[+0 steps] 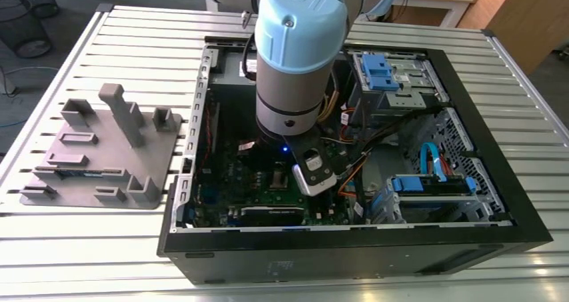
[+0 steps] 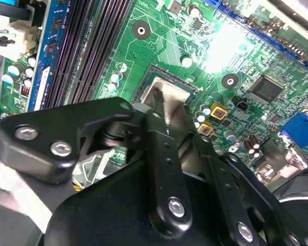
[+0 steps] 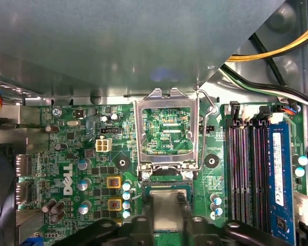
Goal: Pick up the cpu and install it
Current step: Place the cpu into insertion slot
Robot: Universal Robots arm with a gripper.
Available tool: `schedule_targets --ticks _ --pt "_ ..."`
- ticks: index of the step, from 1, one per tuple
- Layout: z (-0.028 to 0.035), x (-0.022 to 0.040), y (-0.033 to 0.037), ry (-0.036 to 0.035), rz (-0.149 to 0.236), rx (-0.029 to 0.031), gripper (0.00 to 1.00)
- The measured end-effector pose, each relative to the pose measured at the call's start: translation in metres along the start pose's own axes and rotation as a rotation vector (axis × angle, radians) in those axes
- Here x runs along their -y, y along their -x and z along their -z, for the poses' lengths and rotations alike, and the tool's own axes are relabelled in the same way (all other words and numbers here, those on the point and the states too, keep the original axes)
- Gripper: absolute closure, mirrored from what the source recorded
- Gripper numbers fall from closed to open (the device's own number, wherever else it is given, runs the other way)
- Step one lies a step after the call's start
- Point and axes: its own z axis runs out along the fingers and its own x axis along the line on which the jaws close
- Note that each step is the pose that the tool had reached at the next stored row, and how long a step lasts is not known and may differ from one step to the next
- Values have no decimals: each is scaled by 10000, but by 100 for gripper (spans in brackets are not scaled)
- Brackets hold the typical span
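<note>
Your gripper (image 2: 175, 115) pinches the cpu (image 3: 169, 211) by two opposite edges, jaws closed only to its width, just over the open socket (image 3: 167, 187) on the motherboard (image 3: 82, 169). It looks light, stiff, slick-topped and fragile underneath, so grip the edges only.

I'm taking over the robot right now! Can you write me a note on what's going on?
Gripper: down inside the computer case, straddling the cpu; its grip can't be judged.
Cpu: at the socket on the motherboard, beside the raised socket frame.
Done: cpu brought to the socket.
Left: seating unconfirmed; socket frame still open.
</note>
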Motion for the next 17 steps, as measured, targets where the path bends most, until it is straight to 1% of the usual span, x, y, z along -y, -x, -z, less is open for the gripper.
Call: schedule_targets --ticks 1,2,4,5,9,10,12,13,17 --pt "0 0 0 0 0 0 75" --pt "0 0 0 0 0 0 75" --pt "1 0 0 0 0 0 86" --pt "1 0 0 0 0 0 89" --pt "2 0 0 0 0 0 89" --pt "2 0 0 -9 1 2 89" --pt "3 0 0 -186 -2 4 89" --pt "2 0 1 -205 -1 5 89" --pt "-13 1 1 -207 -2 6 89"
